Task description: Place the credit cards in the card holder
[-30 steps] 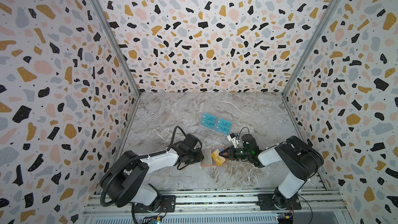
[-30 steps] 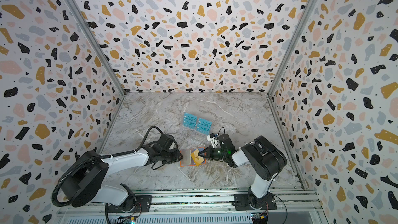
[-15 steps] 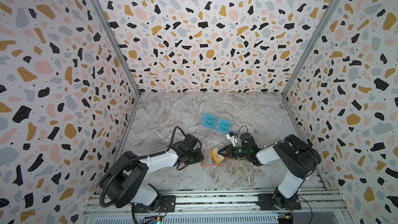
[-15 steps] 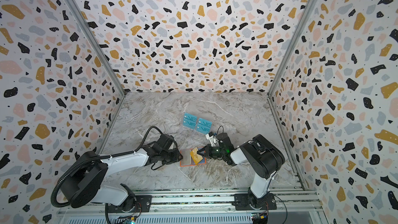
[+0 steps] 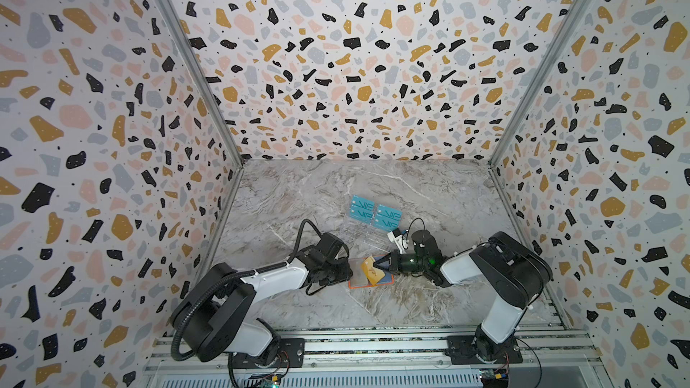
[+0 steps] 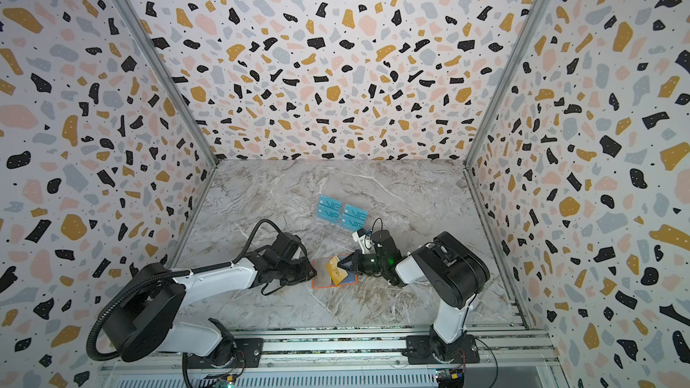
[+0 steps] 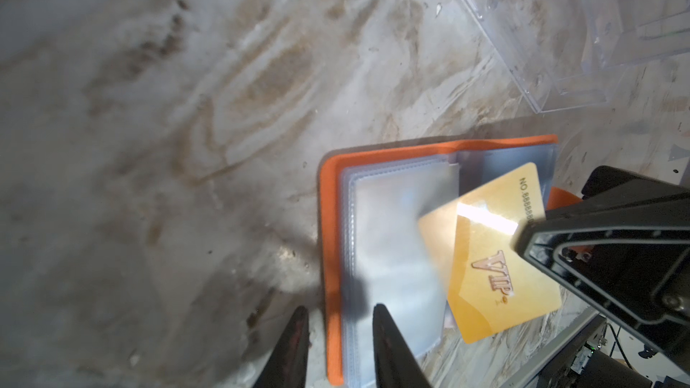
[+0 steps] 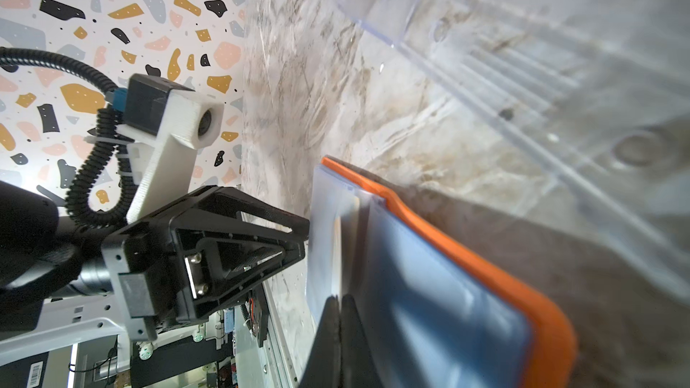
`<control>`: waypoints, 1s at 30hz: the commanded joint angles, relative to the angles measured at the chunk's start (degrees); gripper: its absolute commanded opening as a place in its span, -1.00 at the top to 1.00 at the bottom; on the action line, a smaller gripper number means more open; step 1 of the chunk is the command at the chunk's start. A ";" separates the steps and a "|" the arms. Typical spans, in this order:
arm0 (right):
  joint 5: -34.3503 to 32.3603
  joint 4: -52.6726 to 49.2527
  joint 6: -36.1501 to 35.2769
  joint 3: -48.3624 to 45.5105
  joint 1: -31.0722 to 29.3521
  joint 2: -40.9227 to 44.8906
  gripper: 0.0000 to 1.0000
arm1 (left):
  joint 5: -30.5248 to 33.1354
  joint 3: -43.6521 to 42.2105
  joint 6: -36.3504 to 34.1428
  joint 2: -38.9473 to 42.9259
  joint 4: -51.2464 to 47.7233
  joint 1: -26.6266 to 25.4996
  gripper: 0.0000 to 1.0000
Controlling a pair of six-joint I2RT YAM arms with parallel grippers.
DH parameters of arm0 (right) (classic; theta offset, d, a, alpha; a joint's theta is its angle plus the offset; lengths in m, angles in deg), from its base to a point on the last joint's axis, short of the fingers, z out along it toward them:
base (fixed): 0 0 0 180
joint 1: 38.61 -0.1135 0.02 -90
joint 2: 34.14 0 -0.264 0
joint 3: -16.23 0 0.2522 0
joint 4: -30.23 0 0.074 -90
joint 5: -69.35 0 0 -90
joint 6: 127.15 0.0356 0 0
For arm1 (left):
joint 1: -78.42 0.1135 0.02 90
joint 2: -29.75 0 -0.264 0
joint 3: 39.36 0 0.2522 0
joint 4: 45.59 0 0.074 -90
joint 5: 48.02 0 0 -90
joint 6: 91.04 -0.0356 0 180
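The orange card holder lies open on the marble floor with its bluish clear sleeves facing up. My right gripper is shut on a gold VIP credit card, held tilted over the holder. One edge of the card looks covered by a sleeve leaf. My left gripper has its jaws apart, straddling the holder's orange edge on the side away from the card. Several teal VIP credit cards stand further back.
A clear acrylic tiered stand holds the teal cards just behind the holder, close to my right wrist. Terrazzo-patterned walls enclose three sides. An aluminium rail runs along the front.
My right gripper has carried the gold card a little leftward, further over the holder's sleeves. The left arm and the holder have stayed put.
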State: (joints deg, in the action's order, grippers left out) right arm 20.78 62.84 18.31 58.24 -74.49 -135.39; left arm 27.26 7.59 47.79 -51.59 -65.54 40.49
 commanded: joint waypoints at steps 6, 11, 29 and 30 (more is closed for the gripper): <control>-4.34 5.52 4.11 -0.85 -1.73 -1.59 1.00 | -1.36 -1.55 0.63 1.31 0.38 0.14 0.37; -7.16 12.69 8.38 -3.58 -2.36 -3.09 1.00 | -1.56 -2.38 0.91 1.58 1.31 0.14 0.40; -12.44 26.51 13.83 -6.49 -4.91 -9.37 1.00 | -2.38 -2.91 1.15 1.84 1.88 0.06 0.47; -12.83 27.16 14.27 -6.68 -4.99 -9.69 1.00 | -2.48 -3.00 1.33 1.89 2.07 0.10 0.47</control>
State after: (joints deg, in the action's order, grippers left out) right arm 10.36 87.51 30.40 52.71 -79.10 -143.87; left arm 25.71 5.62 48.34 -50.61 -63.75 40.49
